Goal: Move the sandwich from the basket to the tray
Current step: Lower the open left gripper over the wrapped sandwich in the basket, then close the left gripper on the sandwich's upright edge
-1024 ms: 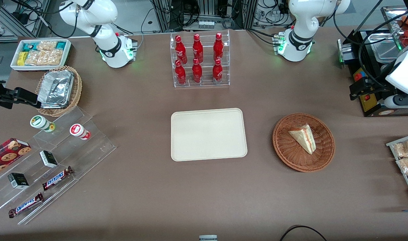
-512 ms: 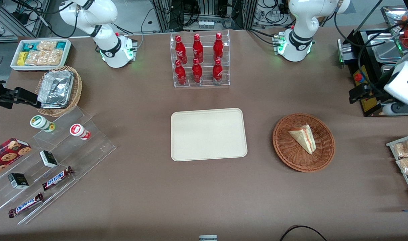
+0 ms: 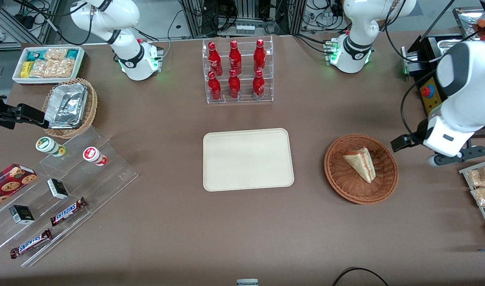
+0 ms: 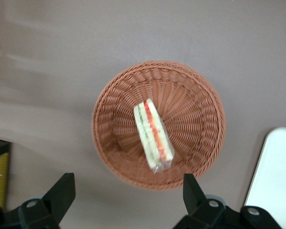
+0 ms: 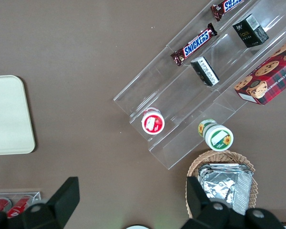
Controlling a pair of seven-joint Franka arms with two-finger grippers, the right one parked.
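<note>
- A brown worktop point(image 3: 242, 226) is seen from above, with cable-strewn racks along its edge farthest from the front camera.
- The basket point(image 3: 361, 169) is set on the worktop toward the working arm's end, well apart from the tray point(image 3: 248, 159), which lies flat near the middle.
- The sandwich point(image 3: 360, 163) is lying in the basket, its red and green filling edge visible in the left wrist view point(image 4: 153, 134).
- The jaws point(image 4: 126, 193) of the left arm are held apart and empty, as shown by the two dark fingers point(image 4: 61, 193) spread wide in the wrist view.
- In the front view the jaws point(image 3: 403, 142) are found above the worktop just beside the basket's rim, on the side toward the working arm's end; nothing is touched by them.
- In the wrist view the sandwich is seen between the two fingers' lines but clear of them.
- A clear rack of red bottles point(image 3: 237, 71) stands farther from the front camera than the tray.
</note>
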